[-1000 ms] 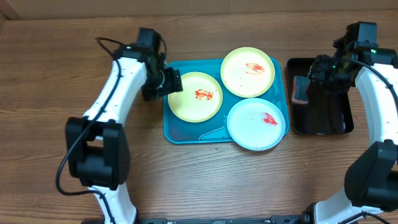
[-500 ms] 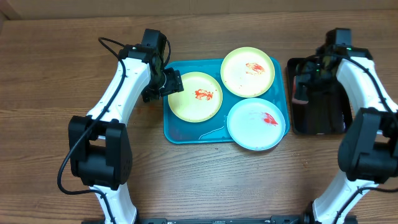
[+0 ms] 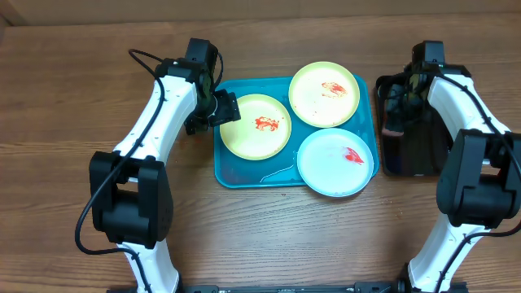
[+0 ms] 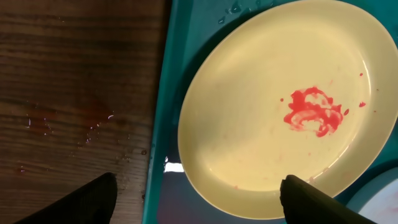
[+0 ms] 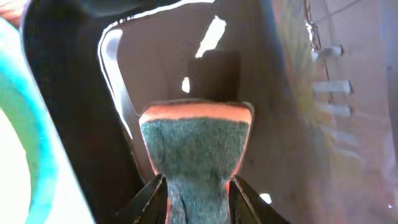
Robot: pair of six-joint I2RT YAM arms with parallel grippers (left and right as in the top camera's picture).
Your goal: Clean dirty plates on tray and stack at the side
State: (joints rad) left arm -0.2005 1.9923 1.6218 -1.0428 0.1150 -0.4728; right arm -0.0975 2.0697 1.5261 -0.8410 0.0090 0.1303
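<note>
Three plates lie on the turquoise tray (image 3: 236,172): a green-rimmed plate (image 3: 255,126) at the left, a second green-rimmed plate (image 3: 324,94) at the back, and a pale blue-white plate (image 3: 334,162) at the front right. Each has a red sauce smear. My left gripper (image 3: 218,107) is open at the left plate's edge; in the left wrist view its jaws (image 4: 199,199) straddle the plate (image 4: 273,106) and the tray rim (image 4: 163,124). My right gripper (image 3: 399,110) is closing on a green-and-pink sponge (image 5: 194,146) in the black tray (image 3: 419,155).
The smaller black tray stands on the wooden table right of the turquoise tray; its wet inside (image 5: 261,93) shows in the right wrist view. Wet spots (image 4: 68,121) mark the wood left of the turquoise tray.
My right arm has come down into the black tray, to the sponge at its left side. My left arm has barely moved.
</note>
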